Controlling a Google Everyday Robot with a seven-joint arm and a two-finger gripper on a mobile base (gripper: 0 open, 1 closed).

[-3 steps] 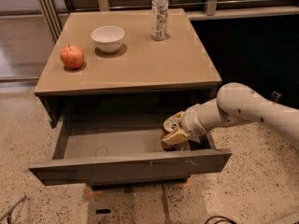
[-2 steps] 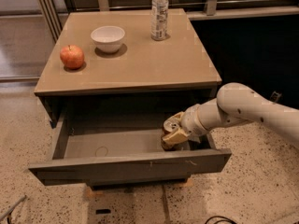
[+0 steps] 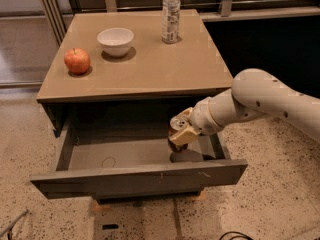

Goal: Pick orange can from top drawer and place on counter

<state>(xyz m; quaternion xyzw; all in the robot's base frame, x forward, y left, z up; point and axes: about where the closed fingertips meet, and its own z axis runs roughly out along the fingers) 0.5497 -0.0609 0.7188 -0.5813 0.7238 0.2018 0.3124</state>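
The top drawer [image 3: 135, 180] is pulled open below the counter [image 3: 145, 71]. My gripper [image 3: 180, 132] is inside the drawer at its right side, shut on the orange can [image 3: 176, 125]. The can's silver top shows between the beige fingers [image 3: 186, 134]; its body is mostly hidden by them. The can hangs a little above the drawer's grey floor, with its shadow on the floor beneath it. My white arm [image 3: 260, 101] reaches in from the right.
On the counter stand a red apple [image 3: 77, 61] at the left, a white bowl [image 3: 115, 40] behind it, and a clear plastic bottle [image 3: 171, 16] at the back. Speckled floor surrounds the cabinet. A dark wall is at the right.
My gripper has risen a little with the can and shifted slightly left, lifting it off the drawer floor.
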